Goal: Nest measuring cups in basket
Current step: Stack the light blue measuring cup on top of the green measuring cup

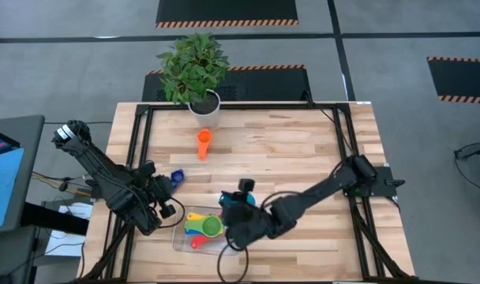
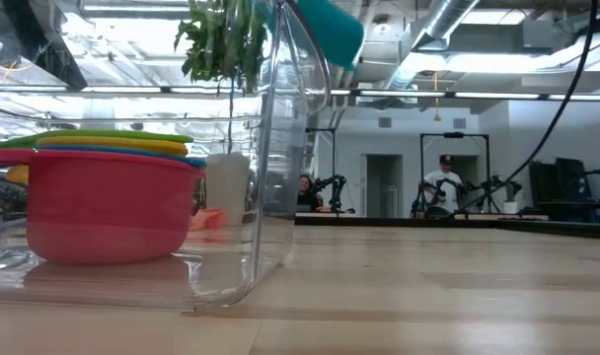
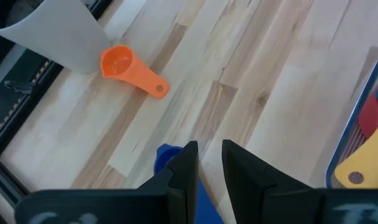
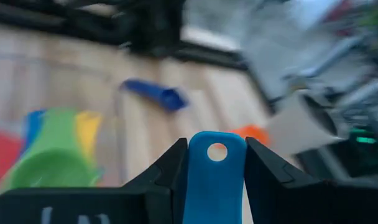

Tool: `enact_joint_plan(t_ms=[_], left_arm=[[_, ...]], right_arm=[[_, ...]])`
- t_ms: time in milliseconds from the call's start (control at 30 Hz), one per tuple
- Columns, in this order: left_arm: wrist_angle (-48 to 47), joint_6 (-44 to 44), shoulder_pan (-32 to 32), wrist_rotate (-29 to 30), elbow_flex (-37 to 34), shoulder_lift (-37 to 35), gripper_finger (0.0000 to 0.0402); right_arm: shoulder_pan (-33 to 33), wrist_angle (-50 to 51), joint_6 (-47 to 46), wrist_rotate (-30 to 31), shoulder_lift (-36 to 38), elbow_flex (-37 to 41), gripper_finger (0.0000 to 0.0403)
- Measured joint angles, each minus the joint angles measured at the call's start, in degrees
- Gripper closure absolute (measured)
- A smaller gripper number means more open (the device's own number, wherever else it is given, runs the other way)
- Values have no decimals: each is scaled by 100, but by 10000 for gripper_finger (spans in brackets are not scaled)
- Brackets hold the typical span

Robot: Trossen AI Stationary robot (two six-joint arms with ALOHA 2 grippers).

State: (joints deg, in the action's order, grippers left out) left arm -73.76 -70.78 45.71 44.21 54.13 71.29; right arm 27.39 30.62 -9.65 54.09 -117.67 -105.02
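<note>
Red cup (image 2: 103, 212): nested stack in basket (image 2: 280, 148), lower left
Right gripper (image 4: 217, 158): clamped on light blue cup (image 4: 215, 180)
Left gripper (image 3: 209, 163): nearly together, empty
Next: judged, lower onto stack

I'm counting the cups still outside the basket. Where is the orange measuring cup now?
In the high view the orange measuring cup lies alone on the table's far half, just in front of the white plant pot, well clear of the basket.
</note>
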Motion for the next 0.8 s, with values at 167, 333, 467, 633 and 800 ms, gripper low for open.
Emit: enact_joint_plan(t_ms=[167,333,467,633,800], left_arm=[[-2,0,-2,5,0,0,340],[-4,83,-2,23,0,0,340],[-3,189,-2,266,0,0,340],[-4,188,-7,292,0,0,340],[84,177,-7,272,0,2,340]], right_arm=[[298,-1786,-4,1304,1,796,265],[509,-4000,215,1494,-4,1598,268],[572,-6083,1260,1450,-73,1994,268],[516,-8249,1918,245,-164,2548,262],[246,-10249,2278,-1002,-730,2778,274]])
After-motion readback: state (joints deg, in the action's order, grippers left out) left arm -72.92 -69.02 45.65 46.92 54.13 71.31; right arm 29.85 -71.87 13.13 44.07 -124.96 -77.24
